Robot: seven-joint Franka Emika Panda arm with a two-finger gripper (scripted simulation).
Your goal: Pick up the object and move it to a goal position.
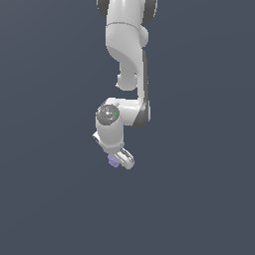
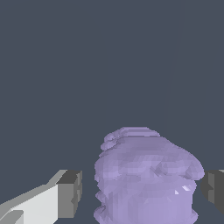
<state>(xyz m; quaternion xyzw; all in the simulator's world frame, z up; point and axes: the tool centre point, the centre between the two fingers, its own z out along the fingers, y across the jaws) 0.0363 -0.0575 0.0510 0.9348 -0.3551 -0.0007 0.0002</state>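
The gripper (image 2: pixel 142 190) frames the object (image 2: pixel 146 177) in the wrist view: one grey fingertip pad (image 2: pixel 70 193) shows on a white finger, with a thin strip of dark background between it and the lavender lump, while the other pad (image 2: pixel 215 189) sits right at the lump's far edge, seemingly touching it — so the jaws stand wide open about the object, but whether they truly clamp it I cannot tell. The object is a pale purple, bumpy, ridged chunk filling the space between the two pads. In the exterior view the gripper (image 1: pixel 119 162) sits just below the middle of the frame, and the object (image 1: pixel 113 161) peeks out as a small purple speck on the exterior view's left of the white fingers. Above it rises the white hand with a round dark cap (image 1: pixel 107 114), and the white arm (image 1: pixel 128 45) climbs from there to the top centre of the frame. All around lies a plain dark blue-grey ground (image 1: pixel 50 199).
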